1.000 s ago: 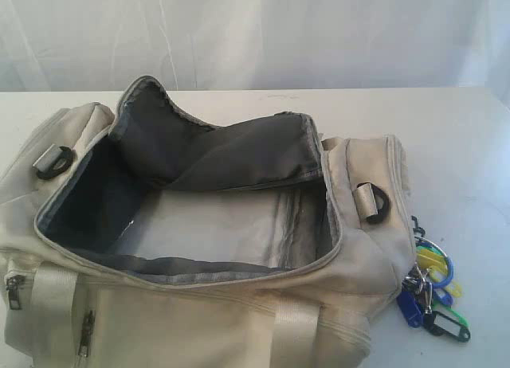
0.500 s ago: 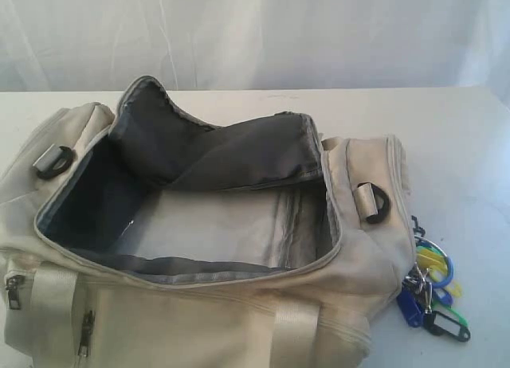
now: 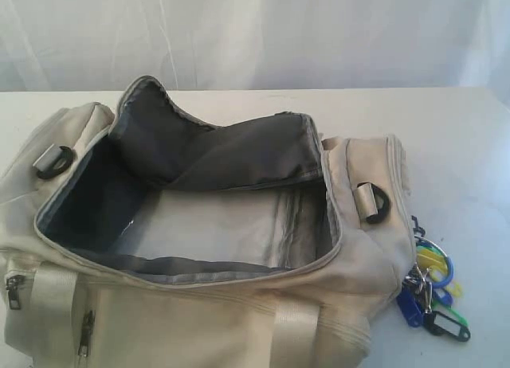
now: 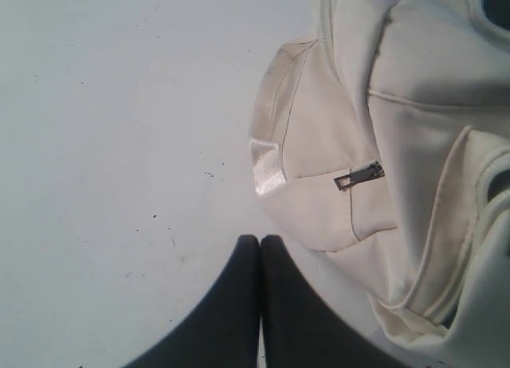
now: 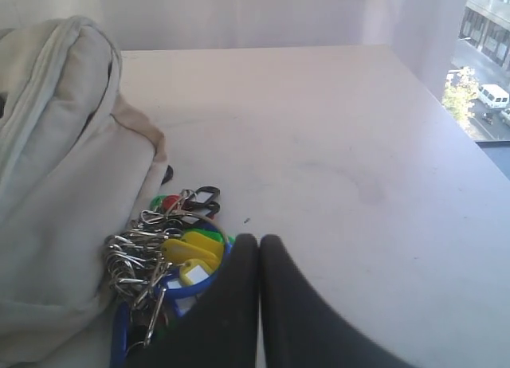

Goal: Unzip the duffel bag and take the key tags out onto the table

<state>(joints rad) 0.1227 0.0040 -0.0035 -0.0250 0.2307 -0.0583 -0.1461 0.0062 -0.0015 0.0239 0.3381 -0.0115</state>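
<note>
The cream duffel bag (image 3: pixel 351 248) lies unzipped on the white table (image 3: pixel 462 137), its lid flap folded back and its grey inside showing no contents. The key tags (image 3: pixel 430 284) lie on the table against the bag's right end, a bunch of yellow, blue, green, red and black tags on metal rings (image 5: pixel 171 248). My right gripper (image 5: pixel 259 239) is shut and holds nothing, just beside the key tags. My left gripper (image 4: pixel 260 239) is shut with nothing in it, over bare table close to the duffel bag's end pocket (image 4: pixel 335 177). Neither gripper shows in the exterior view.
A white curtain (image 3: pixel 255 33) hangs behind the table. The table's far edge and right corner (image 5: pixel 398 53) lie beyond the key tags, with a window onto a street (image 5: pixel 486 57) past them. A small zipper pull (image 4: pixel 357 175) sits on the bag's end pocket.
</note>
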